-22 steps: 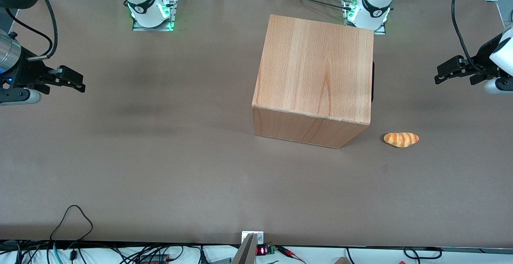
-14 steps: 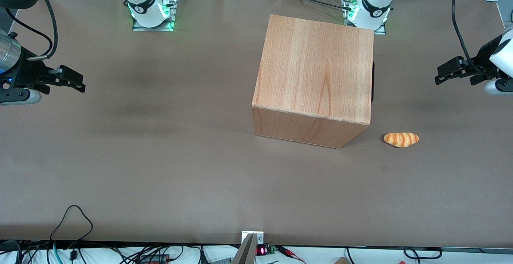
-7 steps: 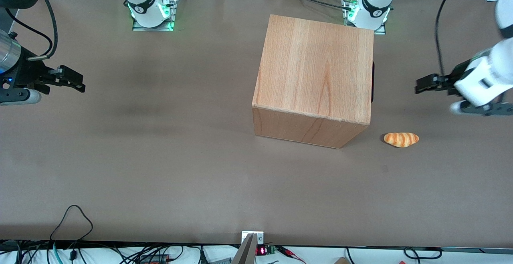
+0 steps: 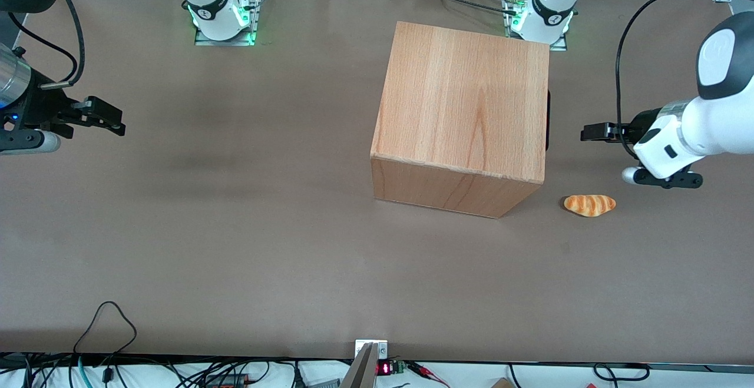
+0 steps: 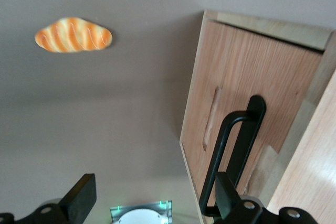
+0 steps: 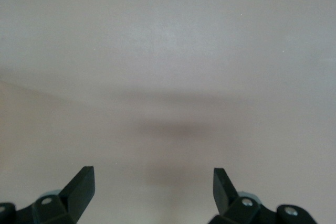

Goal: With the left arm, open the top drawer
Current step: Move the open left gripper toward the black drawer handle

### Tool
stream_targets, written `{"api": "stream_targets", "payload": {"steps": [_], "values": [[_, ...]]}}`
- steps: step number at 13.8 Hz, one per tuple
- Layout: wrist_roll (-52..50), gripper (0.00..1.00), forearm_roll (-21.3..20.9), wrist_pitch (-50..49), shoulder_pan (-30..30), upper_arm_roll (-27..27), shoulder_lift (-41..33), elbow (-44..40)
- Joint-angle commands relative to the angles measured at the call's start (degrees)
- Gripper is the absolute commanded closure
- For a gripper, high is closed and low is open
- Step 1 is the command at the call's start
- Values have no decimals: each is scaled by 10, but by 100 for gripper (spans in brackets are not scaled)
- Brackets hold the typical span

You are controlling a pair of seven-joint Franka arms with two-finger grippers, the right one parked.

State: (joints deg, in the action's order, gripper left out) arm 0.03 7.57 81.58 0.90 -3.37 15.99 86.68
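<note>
My left arm (image 4: 701,132) is white and round, with a dark cap, black cable and black gripper (image 4: 589,133) near the wooden box (image 4: 465,105).

High front overview of the whole table (image 4: 235,229); close left wrist view, both sharing the bread roll (image 4: 589,205).

Brown table (image 4: 235,246) — bearing a wooden cabinet (image 4: 465,111) and, just beside it toward the working arm's end, a striped bread roll (image 4: 589,205); gripper (image 4: 589,133) hovering above.
</note>
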Motion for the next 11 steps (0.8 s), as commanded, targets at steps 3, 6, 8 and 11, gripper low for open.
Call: {"api": "stream_targets", "payload": {"steps": [3, 6, 8, 11], "values": [[29, 0, 12, -23, -3, -1, 7, 25], [31, 0, 12, -29, -16, -2, 8, 43], [40, 0, 17, -29, -17, -2, 14, 54], [72, 0, 39, -27, -11, -2, 24, 68]]}}
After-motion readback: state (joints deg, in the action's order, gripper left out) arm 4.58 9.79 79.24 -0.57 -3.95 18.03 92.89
